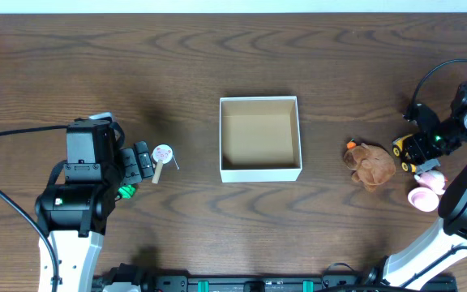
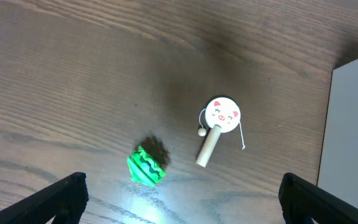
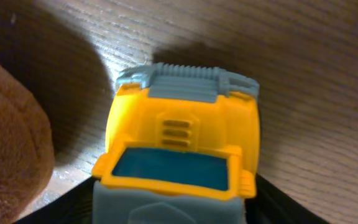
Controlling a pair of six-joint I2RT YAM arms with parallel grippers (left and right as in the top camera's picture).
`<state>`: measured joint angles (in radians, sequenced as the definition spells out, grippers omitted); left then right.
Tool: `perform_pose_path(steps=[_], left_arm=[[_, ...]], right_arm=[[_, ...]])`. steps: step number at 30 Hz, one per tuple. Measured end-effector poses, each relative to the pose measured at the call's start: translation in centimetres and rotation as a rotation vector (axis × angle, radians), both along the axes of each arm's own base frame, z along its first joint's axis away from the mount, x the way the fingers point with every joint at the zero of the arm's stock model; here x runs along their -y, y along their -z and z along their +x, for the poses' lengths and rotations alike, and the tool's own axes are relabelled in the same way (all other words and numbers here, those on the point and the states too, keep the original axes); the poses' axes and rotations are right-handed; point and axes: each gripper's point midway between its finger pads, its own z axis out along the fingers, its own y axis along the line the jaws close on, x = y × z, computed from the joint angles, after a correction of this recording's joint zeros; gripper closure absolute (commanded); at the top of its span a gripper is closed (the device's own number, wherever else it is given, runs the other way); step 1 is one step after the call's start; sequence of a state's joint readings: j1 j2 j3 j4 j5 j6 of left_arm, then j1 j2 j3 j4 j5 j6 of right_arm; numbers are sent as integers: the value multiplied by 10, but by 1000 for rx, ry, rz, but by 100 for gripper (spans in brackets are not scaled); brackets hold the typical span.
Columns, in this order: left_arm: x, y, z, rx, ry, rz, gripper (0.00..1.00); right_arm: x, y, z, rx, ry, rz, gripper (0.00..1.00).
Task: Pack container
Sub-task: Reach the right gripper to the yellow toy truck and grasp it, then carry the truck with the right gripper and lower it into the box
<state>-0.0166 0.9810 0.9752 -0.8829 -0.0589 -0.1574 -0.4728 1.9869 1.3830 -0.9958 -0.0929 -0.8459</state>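
The container (image 1: 259, 172), a shallow white box with a tan inside, stands open and empty mid-table; its white wall shows in the left wrist view (image 2: 353, 124). My left gripper (image 1: 142, 162) is open and empty (image 2: 179, 199), above a green toy (image 2: 146, 167) and a pig-faced rattle drum (image 2: 221, 116) that lie left of the container. My right gripper (image 1: 416, 150) is at the far right, its jaws (image 3: 173, 205) closing on both sides of a yellow and grey toy truck (image 3: 182, 137). I cannot tell whether the truck is off the table.
A brown plush toy (image 1: 371, 165) lies right of the container, close to the truck's left side (image 3: 8, 137). Two pink toys (image 1: 424, 197) lie just in front of my right gripper. A black cable (image 1: 6, 134) runs to the left arm.
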Motion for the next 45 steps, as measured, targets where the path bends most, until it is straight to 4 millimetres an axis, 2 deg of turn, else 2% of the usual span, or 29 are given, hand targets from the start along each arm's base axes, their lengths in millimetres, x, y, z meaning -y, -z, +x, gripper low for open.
perform_pose_path(steps=[1,8,11,14,17,18,19,24,28,32,36,38,41,45], left_arm=[[0,0,0,0,0,0,2],[0,0,0,0,-1,0,2],[0,0,0,0,-1,0,2],[0,0,0,0,0,0,2],[0,0,0,0,0,0,2],[0,0,0,0,0,0,2],[0,0,0,0,0,0,2],[0,0,0,0,0,0,2],[0,1,0,-6,0,0,2],[0,3,1,-11,-1,0,2],[0,3,1,-13,-1,0,2],[0,4,1,-15,-1,0,2],[0,5,2,-22,0,0,2],[0,8,2,-33,-1,1,2]], right_arm=[[0,0,1,3,-2,1,49],[1,-1,4,17,18,-2,52],[3,-1,11,41,67,-8,68],[7,-2,18,63,141,-17,75],[6,-3,22,68,210,-19,87],[5,-4,24,70,223,-18,95],[3,-5,26,72,239,-19,99],[-18,-22,53,117,293,-21,99],[-51,-58,79,191,329,1,99],[-96,-116,98,311,337,47,99],[-152,-173,101,436,303,110,99],[-184,-192,95,467,286,151,99],[-233,-201,83,456,259,202,99],[-295,-191,67,403,237,217,99]])
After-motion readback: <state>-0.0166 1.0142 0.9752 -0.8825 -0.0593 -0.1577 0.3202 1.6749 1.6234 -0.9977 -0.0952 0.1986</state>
